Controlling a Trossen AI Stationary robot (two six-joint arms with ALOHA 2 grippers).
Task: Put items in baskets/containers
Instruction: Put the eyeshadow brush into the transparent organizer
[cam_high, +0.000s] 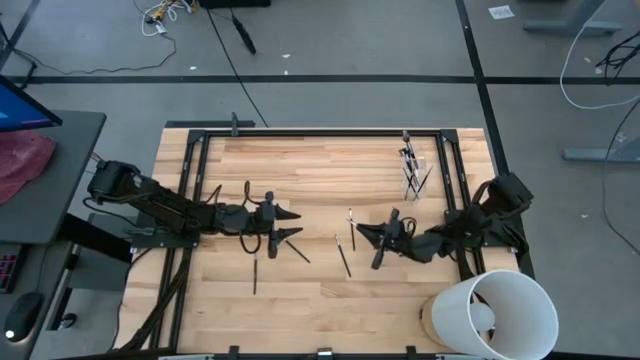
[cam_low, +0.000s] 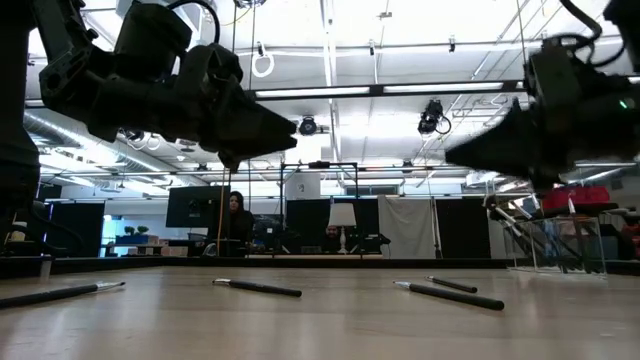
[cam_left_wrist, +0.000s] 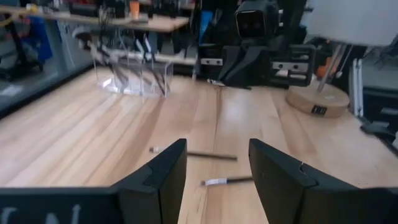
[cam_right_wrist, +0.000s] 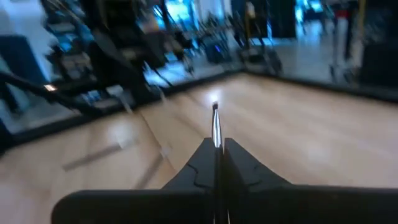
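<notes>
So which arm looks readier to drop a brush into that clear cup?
The right. Its gripper is shut on a brush and sits nearer the clear cup. The left gripper is open and empty, farther off, with loose brushes lying ahead.

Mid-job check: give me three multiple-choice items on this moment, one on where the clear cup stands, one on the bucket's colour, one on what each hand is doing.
1. The clear cup stands:
A. at the far right of the table
B. at the near left corner
C. inside the bucket

2. The big bucket is:
A. black
B. white
C. red

3. The hands:
A. both open and empty
B. left hand open and empty, right hand shut on a makeup brush
C. left shut on a brush, right open

Key: 1 A, the high view shows the cup with brushes near the far right edge. 2 B, it shows white at the near right corner. 3 B, each wrist view shows it: left fingers apart, right fingers pinching the brush.
</notes>
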